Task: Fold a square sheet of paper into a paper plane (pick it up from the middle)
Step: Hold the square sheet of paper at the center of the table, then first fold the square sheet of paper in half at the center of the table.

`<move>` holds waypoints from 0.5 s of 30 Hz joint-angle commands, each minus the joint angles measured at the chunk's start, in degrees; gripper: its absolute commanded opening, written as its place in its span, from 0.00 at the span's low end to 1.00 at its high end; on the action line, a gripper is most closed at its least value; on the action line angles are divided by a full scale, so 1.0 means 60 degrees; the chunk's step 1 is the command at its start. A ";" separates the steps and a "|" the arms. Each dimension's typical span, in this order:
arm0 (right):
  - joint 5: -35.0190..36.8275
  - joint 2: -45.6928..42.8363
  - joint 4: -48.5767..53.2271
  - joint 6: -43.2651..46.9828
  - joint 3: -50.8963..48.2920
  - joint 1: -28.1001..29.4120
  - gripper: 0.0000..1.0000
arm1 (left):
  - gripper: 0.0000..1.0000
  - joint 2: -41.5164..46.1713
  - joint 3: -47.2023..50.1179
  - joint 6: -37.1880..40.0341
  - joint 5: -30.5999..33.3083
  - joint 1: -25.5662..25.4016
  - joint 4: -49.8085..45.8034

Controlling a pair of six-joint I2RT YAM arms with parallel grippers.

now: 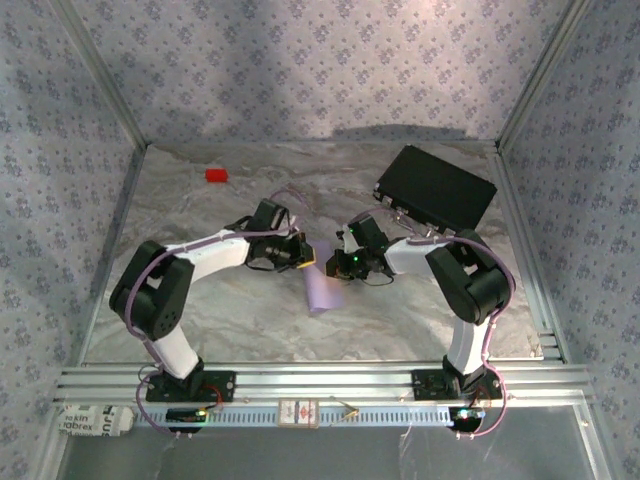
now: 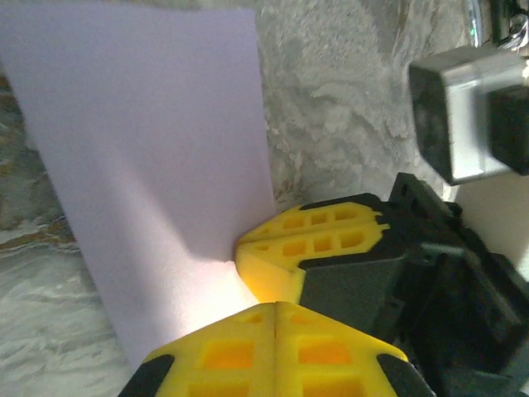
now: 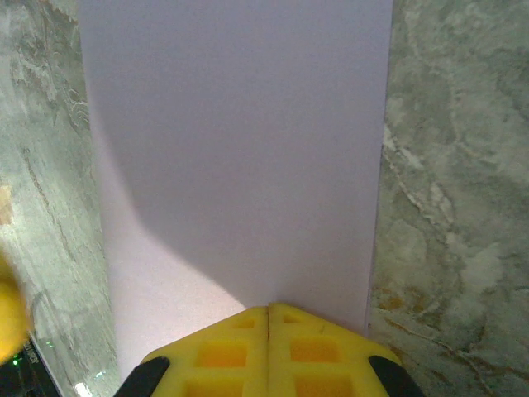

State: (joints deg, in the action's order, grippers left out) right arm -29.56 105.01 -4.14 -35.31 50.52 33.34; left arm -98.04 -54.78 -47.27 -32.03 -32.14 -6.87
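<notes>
- Paper first: the thin pale lilac paper sheet (image 1: 322,288) lies mid-table as a narrow rectangle. Its long axis runs between the two grippers towards the near edge where the arm bases sit, leaning a touch to the right.
- Its far end reaches well past the fingertips. The near end is free and flat on the grey marble-look table (image 1: 230,320).
- Right wrist view: the strip (image 3: 240,149) stretches straight away from the camera, with its long edges parallel.
- The right gripper (image 3: 269,308) has its yellow fingers pressed tight together and its tips at the long right edge of the sheet. From the left wrist camera those tips (image 2: 240,252) meet the sheet's edge (image 2: 149,165) at a little pucker, so it looks like a pinch.
- The left gripper (image 2: 275,304) is squeezed together too, just beside the right one over the sheet's other long side. Can't tell if any paper is caught between its fingers.
- From above, the left gripper (image 1: 303,258) and the right gripper (image 1: 335,265) nearly face each other.
- Container-wise, a flat black rectangular case (image 1: 435,188) sits far right. Can't tell what's inside it.
- A small red block (image 1: 216,175) sits far left, well apart from the paper. Neither is in the way.
</notes>
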 commanded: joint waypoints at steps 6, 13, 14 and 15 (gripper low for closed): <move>0.0714 0.0206 0.1150 -0.0007 -0.0159 -0.0001 0.00 | 0.00 -0.0589 0.0396 -0.0345 -0.0611 0.0096 0.0992; 0.0731 0.0120 0.1218 0.0037 -0.0209 0.0011 0.00 | 0.00 -0.0693 0.0898 0.0083 0.0120 0.0247 0.0649; 0.0727 0.0127 0.1204 0.0029 -0.0230 0.0020 0.00 | 0.00 -0.0717 0.1001 0.0148 0.0212 0.0273 0.0626; 0.0732 0.0120 0.1195 0.0023 -0.0229 0.0022 0.00 | 0.00 -0.0739 0.1081 0.0199 0.0272 0.0316 0.0628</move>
State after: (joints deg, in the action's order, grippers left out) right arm -29.36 104.90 -3.99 -35.31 50.52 33.39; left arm -101.49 -49.78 -48.12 -32.32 -31.07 -2.68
